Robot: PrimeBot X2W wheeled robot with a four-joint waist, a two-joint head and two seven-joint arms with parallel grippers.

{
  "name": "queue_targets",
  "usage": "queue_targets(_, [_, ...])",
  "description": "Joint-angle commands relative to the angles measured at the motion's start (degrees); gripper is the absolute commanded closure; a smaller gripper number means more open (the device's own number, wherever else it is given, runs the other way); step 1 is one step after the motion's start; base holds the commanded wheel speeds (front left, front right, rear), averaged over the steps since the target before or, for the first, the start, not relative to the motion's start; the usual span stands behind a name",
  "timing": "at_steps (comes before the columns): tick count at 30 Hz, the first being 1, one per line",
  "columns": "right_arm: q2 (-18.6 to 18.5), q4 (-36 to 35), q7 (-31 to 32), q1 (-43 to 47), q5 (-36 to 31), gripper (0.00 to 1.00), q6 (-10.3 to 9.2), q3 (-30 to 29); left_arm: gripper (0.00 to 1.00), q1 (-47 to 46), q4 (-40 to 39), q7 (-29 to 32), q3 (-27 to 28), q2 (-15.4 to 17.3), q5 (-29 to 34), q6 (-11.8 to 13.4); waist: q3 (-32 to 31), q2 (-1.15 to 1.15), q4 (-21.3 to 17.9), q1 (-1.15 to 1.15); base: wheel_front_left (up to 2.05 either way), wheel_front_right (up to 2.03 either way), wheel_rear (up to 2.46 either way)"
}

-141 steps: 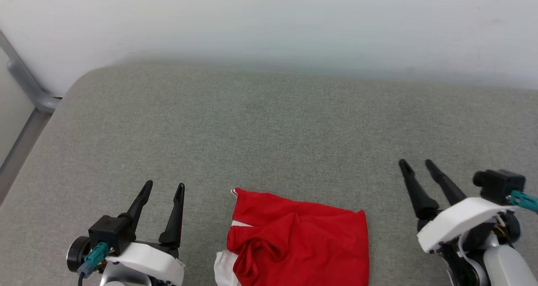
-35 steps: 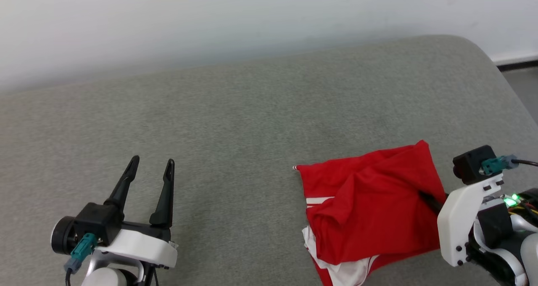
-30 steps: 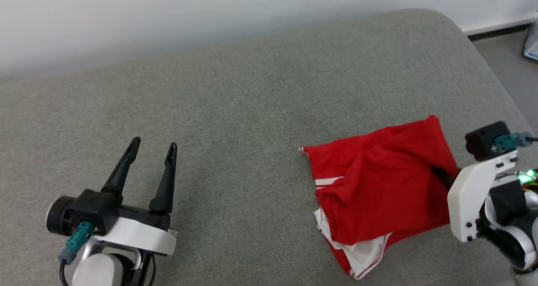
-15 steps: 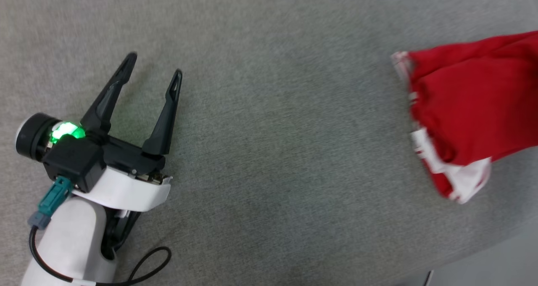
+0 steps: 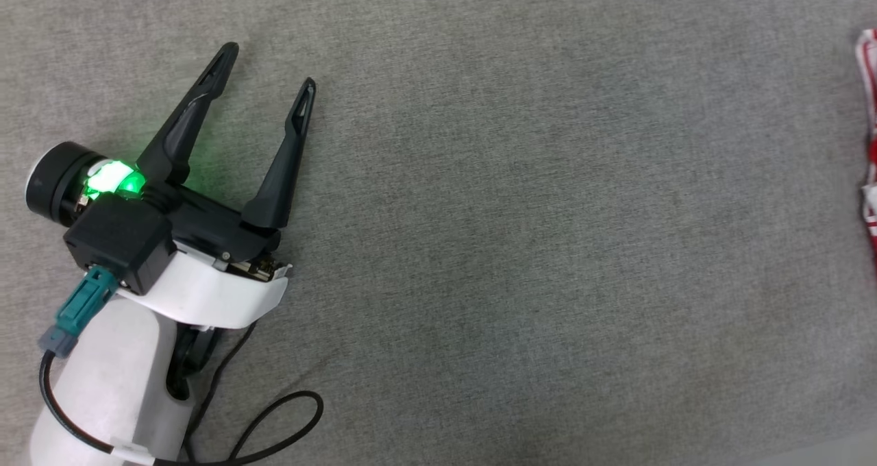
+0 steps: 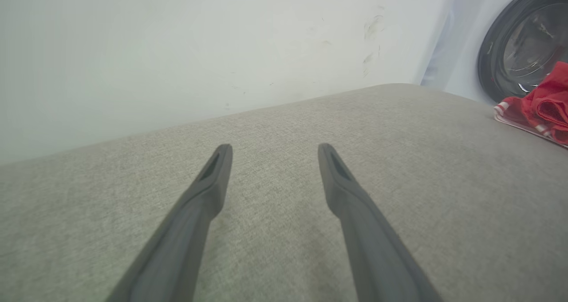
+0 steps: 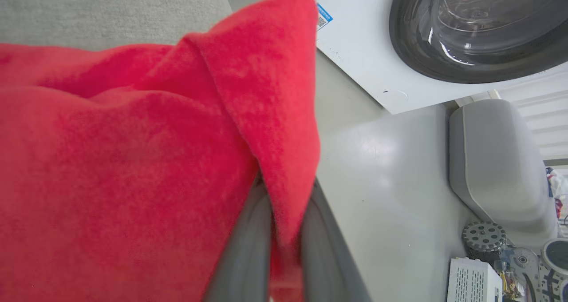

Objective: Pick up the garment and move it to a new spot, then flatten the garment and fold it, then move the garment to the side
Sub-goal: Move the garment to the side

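One garment (image 5: 869,109) is counted: a red jersey with red-and-white striped trim. In the head view it is cropped by the right edge of the frame, so that a narrow strip of striped edge is seen at the upper right, against the grey padded surface (image 5: 521,233). In the left wrist view the garment (image 6: 543,109) is seen bunched at the far right, by the surface's far corner, again cropped by the frame edge; whether it rests there or hangs just above cannot be told. In the right wrist view the garment (image 7: 124,168) is spread over the left and centre, blurred by closeness, and no lettering can be made out.

Two grippers are counted. The left gripper (image 5: 270,67) is held over the padded surface at the left of the head view, its two fingers spread wide with nothing between them, as is also seen in its own wrist view (image 6: 275,149). On its wrist one green light (image 5: 109,178), one teal connector (image 5: 79,305) and one looped black cable (image 5: 274,418) are seen. The right gripper (image 7: 286,191) is clenched on a fold of the red cloth at the bottom centre of its view; its fingertips are covered by that cloth.

One washing machine (image 7: 479,26) with a round dark door is seen at the upper right, cropped. The small clutter (image 7: 510,266) at the lower right is too small to be told.
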Motion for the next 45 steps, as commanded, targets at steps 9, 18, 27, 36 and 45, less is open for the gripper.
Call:
queue_targets(9, [0.8,7.5,-12.4,-4.0,-10.2,0.0,-0.09,-6.5,0.0,0.1,1.4,-0.4,0.1,-0.9,-0.4,0.0,-1.8,0.0,1.3,-0.01,0.0,0.0,0.0])
queue_targets(18, [-0.1,15.3,-26.5,-5.2,-8.5,0.0,-0.09,-4.6,0.0,3.0,3.3,-0.4,1.1,-3.5,-0.3,0.1,-7.8,0.0,2.2,-0.01,0.0,0.0,0.0])
queue_targets(27, [2.0,22.7,-38.0,0.9,-1.2,0.0,-0.08,-0.3,0.0,9.5,7.6,-0.4,3.1,-8.5,-0.3,0.5,-18.9,0.0,4.9,-0.01,0.0,0.0,0.0])
queue_targets(36, [9.6,21.9,-42.8,11.4,2.0,0.0,-0.08,2.3,0.0,16.6,12.2,-0.4,5.4,-12.4,0.4,1.1,-29.3,0.0,8.7,-0.01,0.0,0.0,0.0])
queue_targets(45, [18.1,12.3,-42.5,21.1,3.1,0.0,-0.07,6.4,0.0,21.2,14.8,-0.4,7.7,-14.5,1.1,1.9,-34.5,0.0,12.6,-0.01,0.0,0.0,0.0])
